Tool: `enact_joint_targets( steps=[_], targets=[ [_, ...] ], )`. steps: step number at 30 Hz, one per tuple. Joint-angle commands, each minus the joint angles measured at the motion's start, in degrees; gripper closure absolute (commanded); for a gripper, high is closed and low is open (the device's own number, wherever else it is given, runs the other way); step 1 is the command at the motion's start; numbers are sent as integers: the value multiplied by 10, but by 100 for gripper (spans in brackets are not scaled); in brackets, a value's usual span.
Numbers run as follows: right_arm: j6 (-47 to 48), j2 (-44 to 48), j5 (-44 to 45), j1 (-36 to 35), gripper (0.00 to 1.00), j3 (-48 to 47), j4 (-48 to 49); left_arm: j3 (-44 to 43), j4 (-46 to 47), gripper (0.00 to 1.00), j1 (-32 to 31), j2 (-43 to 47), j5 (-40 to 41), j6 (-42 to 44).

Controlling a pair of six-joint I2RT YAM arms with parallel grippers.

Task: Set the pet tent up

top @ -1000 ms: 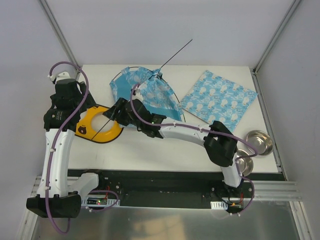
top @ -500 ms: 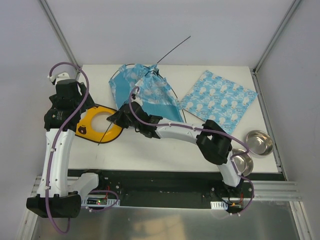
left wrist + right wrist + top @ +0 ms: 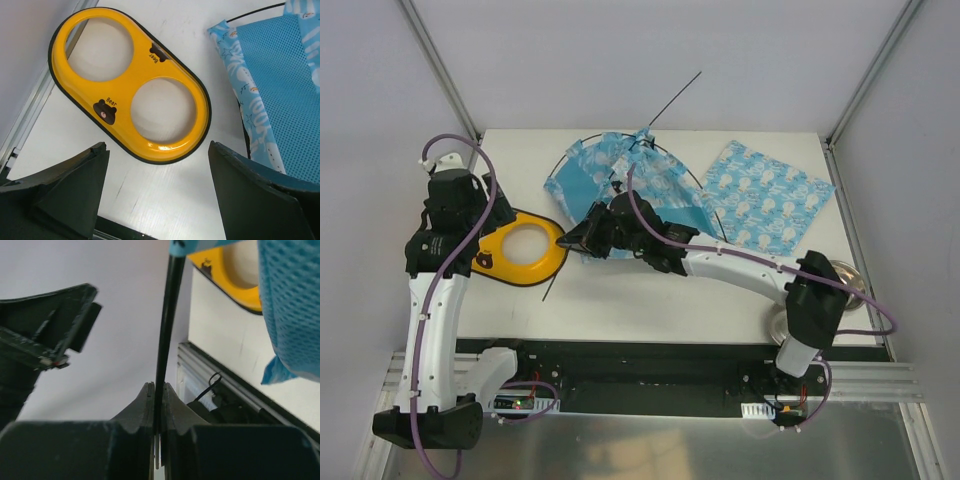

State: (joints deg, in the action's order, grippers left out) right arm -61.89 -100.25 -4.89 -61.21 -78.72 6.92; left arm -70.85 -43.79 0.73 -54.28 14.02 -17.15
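The pet tent (image 3: 635, 190), light blue printed fabric on thin black poles, lies crumpled at the table's back centre. One pole (image 3: 552, 288) sticks out of its front-left edge toward the near side; another tip points up past the back edge. My right gripper (image 3: 582, 238) is at the tent's front-left corner, shut on that pole (image 3: 167, 315), which runs straight up from between my fingertips (image 3: 158, 390) into the tent's fabric (image 3: 290, 305). My left gripper (image 3: 157, 192) hangs open over the table, just short of the yellow double bowl (image 3: 130, 85), holding nothing.
A flat square mat (image 3: 765, 205) of the same blue print lies at the back right. Two steel bowls (image 3: 845, 275) sit at the right edge, partly hidden by my right arm. The yellow double bowl (image 3: 520, 255) lies left of the tent, under my left gripper (image 3: 490, 225).
My right gripper has shut on the pole and moved right. The tent shifted right and spread with it, and the pole's free end slid off the yellow bowl. My left arm barely moved.
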Motion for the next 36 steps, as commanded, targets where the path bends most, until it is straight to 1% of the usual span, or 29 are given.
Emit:
enact_joint_targets(
  steps=[1,5,9,12,14,18,26,30,36],
  targets=[
    [-27,72,-80,12,100,2,-11,-7,-11,17,-2,29,-67,-5],
    [-60,102,-129,16,100,0,-42,-35,-21,17,-2,31,-123,-11],
    [-118,127,-166,21,100,22,-45,-59,-20,17,-2,22,-126,-16],
    [-159,141,-168,15,100,38,-36,-76,-24,17,-2,13,-125,-18],
    [-162,155,-164,4,100,45,-28,-83,-24,17,-2,10,-134,-15],
    [-185,178,-167,-7,100,69,2,-77,-31,17,-2,14,-138,-24],
    [-239,248,-162,-9,100,125,-9,-57,-37,18,-2,50,-139,-39],
    [-260,255,-185,6,100,139,7,-64,-42,18,-2,58,-139,-46],
    [-313,227,-241,23,100,142,61,-68,-43,18,-2,66,-140,-51]
  ],
)
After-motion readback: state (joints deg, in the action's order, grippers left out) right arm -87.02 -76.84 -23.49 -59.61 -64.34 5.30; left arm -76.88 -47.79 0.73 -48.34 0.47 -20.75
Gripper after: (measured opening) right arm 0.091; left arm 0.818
